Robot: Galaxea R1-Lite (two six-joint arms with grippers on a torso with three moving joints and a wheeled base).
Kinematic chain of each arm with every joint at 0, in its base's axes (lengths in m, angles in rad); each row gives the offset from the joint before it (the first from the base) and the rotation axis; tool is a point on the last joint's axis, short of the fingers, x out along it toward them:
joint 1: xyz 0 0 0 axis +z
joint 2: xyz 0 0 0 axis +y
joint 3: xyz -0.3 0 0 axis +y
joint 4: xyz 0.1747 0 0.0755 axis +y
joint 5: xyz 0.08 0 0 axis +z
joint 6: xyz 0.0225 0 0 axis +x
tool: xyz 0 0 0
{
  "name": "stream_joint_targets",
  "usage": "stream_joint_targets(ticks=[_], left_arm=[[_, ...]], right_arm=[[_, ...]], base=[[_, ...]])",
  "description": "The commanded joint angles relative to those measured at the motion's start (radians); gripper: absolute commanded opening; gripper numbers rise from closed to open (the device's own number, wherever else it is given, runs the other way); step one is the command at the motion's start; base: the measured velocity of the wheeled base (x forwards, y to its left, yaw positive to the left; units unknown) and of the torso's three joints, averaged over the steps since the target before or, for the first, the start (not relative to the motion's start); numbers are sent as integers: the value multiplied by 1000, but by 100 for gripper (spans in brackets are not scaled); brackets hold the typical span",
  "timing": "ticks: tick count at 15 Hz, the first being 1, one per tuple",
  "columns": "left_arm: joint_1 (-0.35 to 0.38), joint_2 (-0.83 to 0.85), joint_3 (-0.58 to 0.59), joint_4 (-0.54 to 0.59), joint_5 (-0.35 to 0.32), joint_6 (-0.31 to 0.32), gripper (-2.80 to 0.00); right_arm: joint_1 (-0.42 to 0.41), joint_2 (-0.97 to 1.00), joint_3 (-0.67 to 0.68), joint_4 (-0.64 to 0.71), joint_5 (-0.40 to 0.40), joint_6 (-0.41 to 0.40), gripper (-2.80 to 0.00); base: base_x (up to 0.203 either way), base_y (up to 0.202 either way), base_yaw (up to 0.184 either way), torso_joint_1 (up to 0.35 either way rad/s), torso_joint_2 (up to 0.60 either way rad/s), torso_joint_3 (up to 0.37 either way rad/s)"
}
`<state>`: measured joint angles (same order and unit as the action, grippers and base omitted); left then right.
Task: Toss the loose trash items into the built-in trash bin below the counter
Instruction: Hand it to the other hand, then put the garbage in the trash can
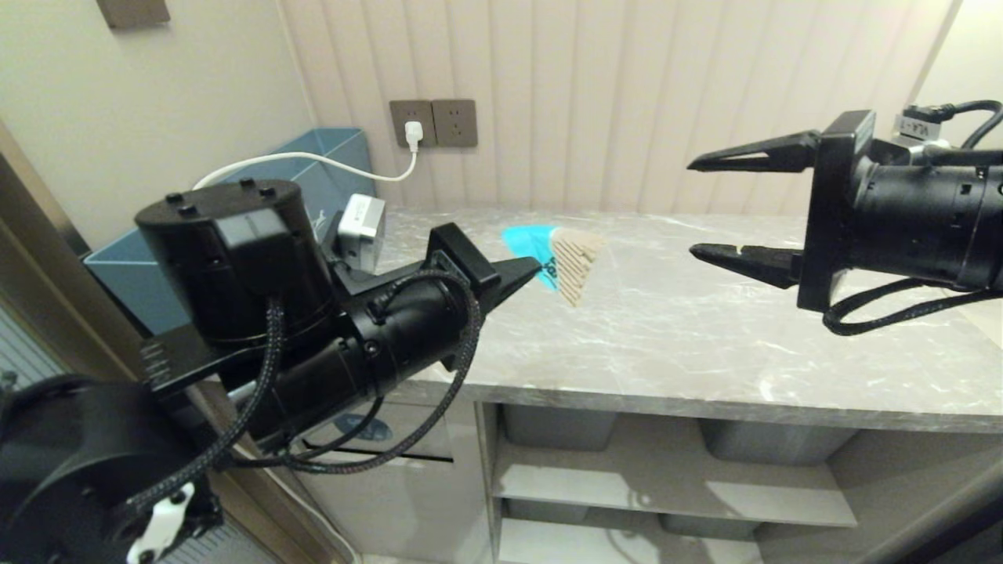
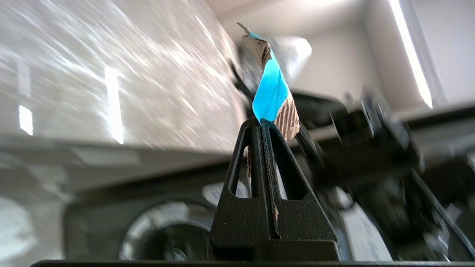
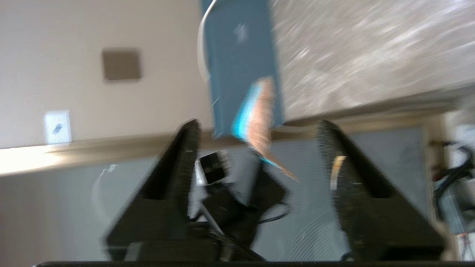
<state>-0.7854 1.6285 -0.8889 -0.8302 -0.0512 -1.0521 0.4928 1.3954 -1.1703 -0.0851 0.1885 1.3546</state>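
The left gripper (image 1: 526, 274) reaches out over the near edge of the counter (image 1: 705, 337), its fingers pressed together on a cardboard scrap (image 1: 563, 258); the scrap sticks out beyond the fingertips, clear of the stone, with its turquoise face toward the robot's left and its bare ribbed tan side toward the right; in the left wrist view the same scrap (image 2: 272, 94) rises twisted out of the closed fingers (image 2: 256, 155); the right gripper (image 1: 709, 207) hangs level above the counter on the right, well apart from the scrap, its two fingers spread wide with nothing between them; from the right wrist view the fingers (image 3: 178, 167) frame the scrap (image 3: 256, 126) at a distance; only this one scrap shows; a blue-grey box (image 1: 329, 168) stands at the left end of the counter against the wall, with a white cable (image 1: 313, 159) running to a wall socket (image 1: 414, 124); below the counter, behind the left arm, a beige cabinet front (image 1: 400, 486) carries a partly hidden blue sticker (image 1: 364, 428); to its right, open shelves (image 1: 666, 489) hold grey tubs (image 1: 560, 427)
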Motion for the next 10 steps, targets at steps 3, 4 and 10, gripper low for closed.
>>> stream_joint_targets(ticks=[3, 4, 10], left_arm=[[110, 7, 8, -3, 60, 56, -280], [144, 4, 8, -3, 68, 63, -280], [285, -101, 98, -2, 42, 319, -280]], right_arm=[[-193, -139, 248, -3, -24, -323, -280], [-240, -184, 349, -4, -54, -559, -280], [-346, -624, 772, -7, -336, -1105, -280]], base=[[0, 0, 0, 0, 0, 0], [0, 0, 0, 0, 0, 0], [0, 0, 0, 0, 0, 0]])
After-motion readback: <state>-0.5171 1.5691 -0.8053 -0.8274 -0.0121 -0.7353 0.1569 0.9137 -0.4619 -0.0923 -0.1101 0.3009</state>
